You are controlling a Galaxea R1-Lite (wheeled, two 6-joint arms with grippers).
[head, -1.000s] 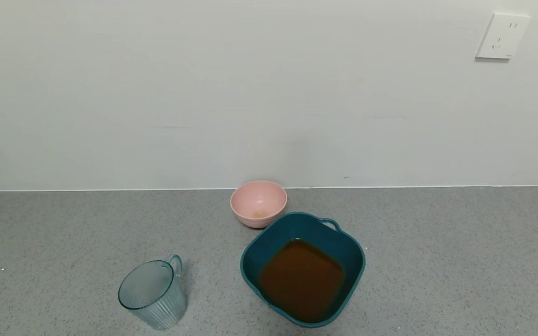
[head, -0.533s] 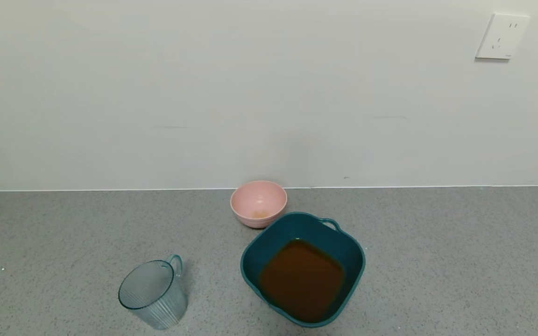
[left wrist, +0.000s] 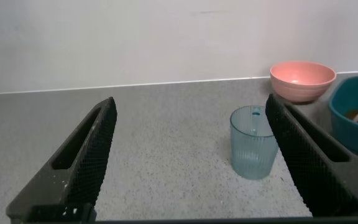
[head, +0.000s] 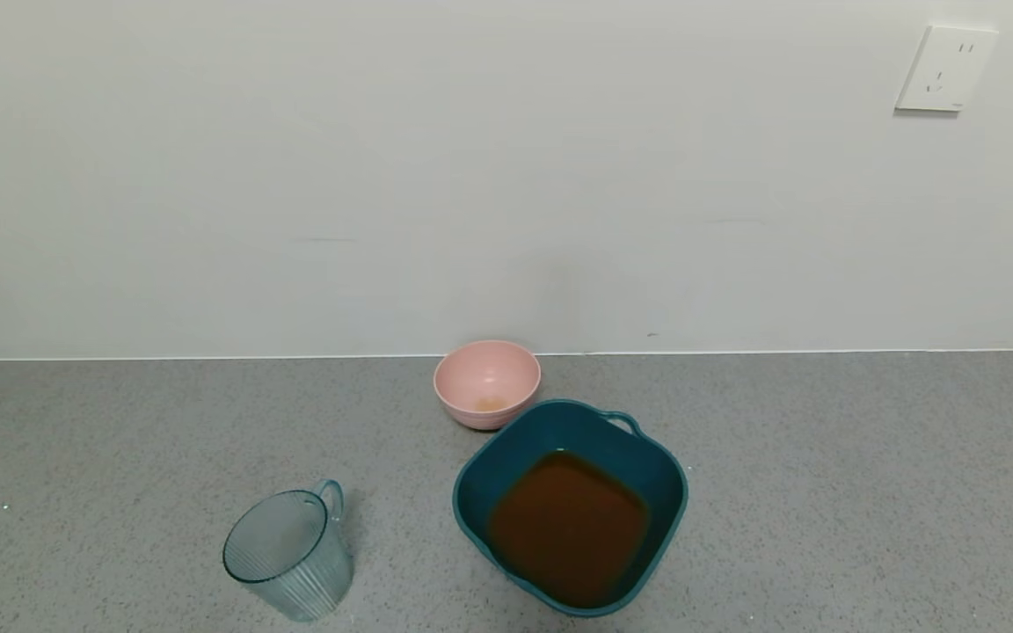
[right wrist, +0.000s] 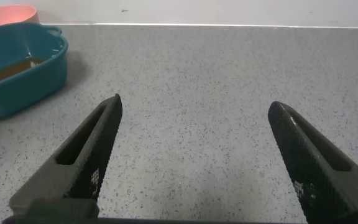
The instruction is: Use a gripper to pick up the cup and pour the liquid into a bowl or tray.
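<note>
On the counter (head: 120,422), cup (head: 288,556) stands unlabelled.

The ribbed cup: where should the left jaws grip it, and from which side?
Grip the ribbed cup across its body, coming level from the near side with the left gripper. It stands upright, its loop handle turned toward the wall, so the near wall is unobstructed.

Empty ribbed blue-grey cup (head: 288,554) upright left of teal basin (head: 665,492) holding orange-brown liquid (head: 568,526).
</note>
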